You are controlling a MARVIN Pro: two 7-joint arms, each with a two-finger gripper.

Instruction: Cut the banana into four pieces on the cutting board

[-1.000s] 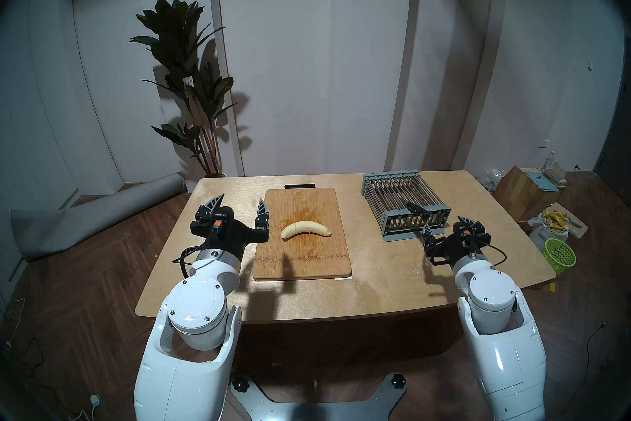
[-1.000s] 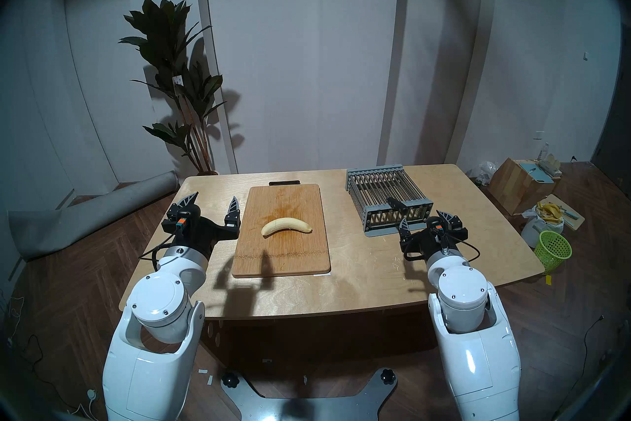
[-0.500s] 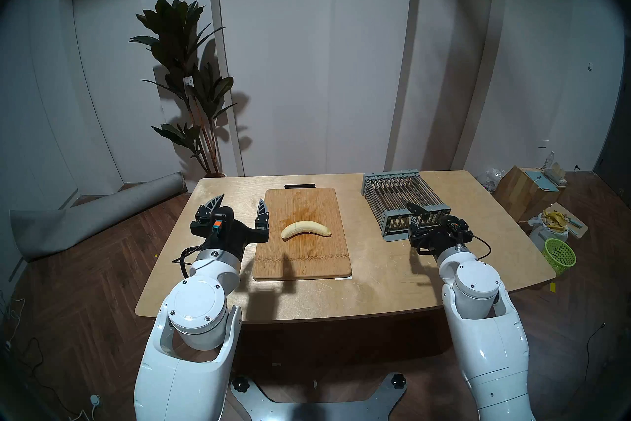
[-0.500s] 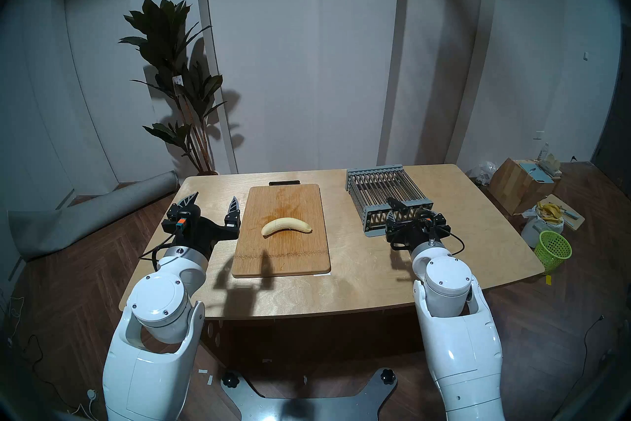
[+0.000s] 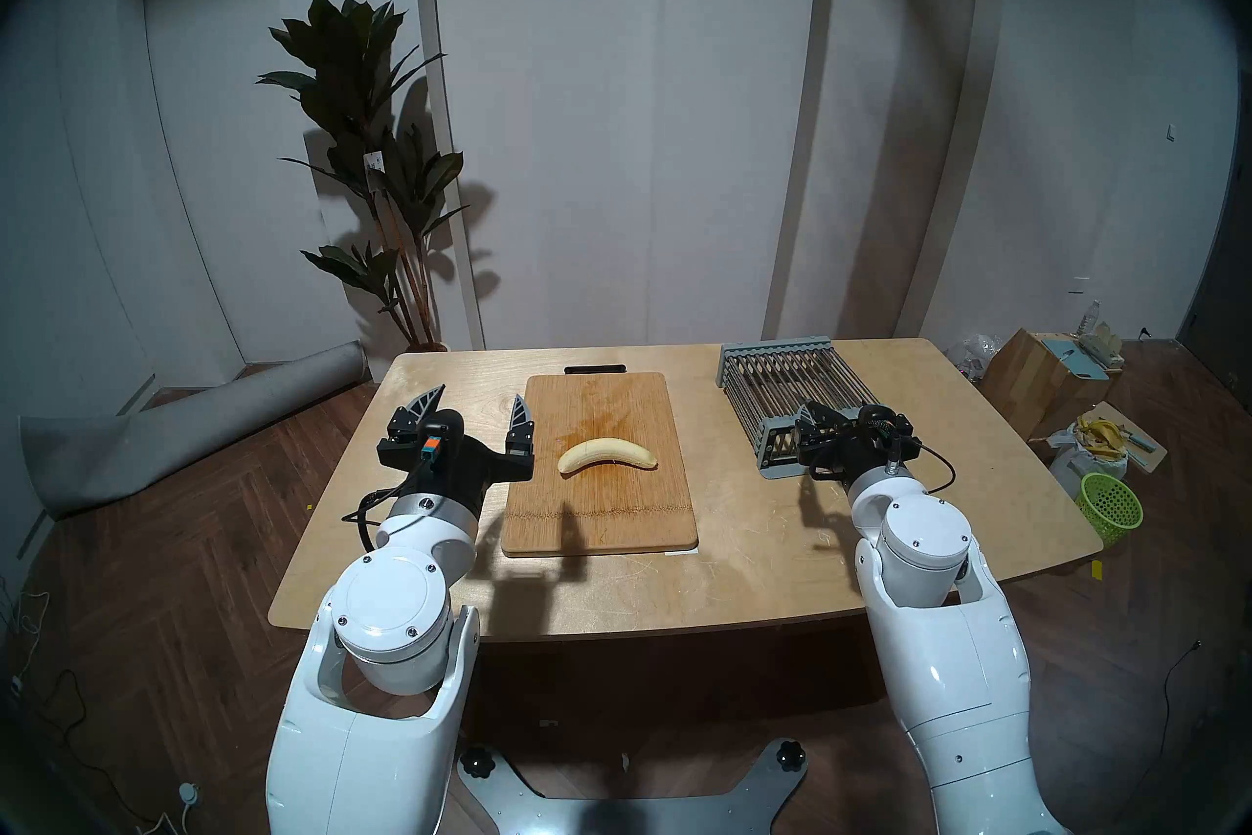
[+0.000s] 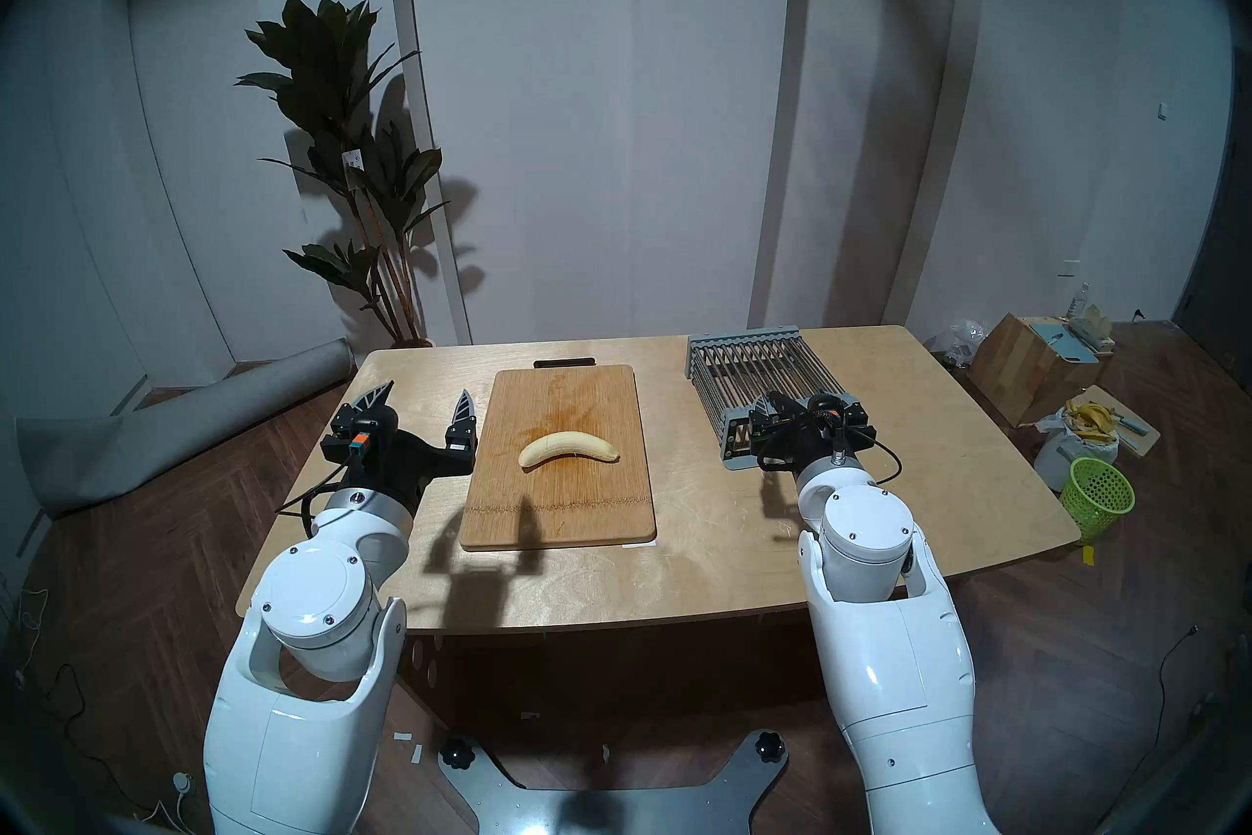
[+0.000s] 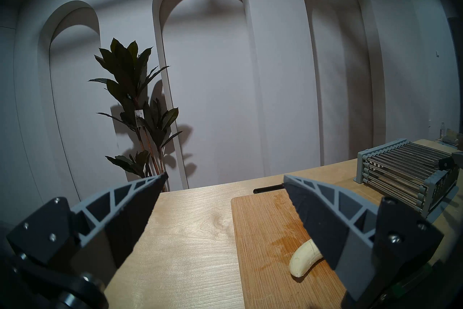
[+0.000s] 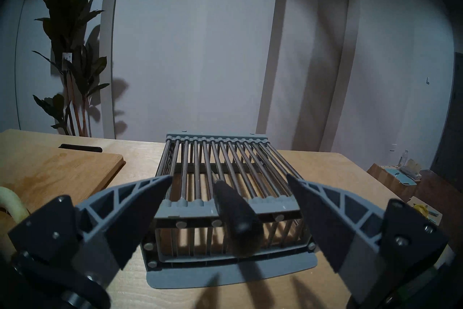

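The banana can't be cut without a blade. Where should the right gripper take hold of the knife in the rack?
Grip the knife's black handle, which sticks out toward the robot over the near end of the grey rack. Come straight in from the front: the open right gripper already has a finger on either side of it.

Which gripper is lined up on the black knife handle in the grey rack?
The right gripper: its open fingers straddle the black knife handle sticking out of the grey metal-rod rack. The left gripper hangs open beside the wooden cutting board.
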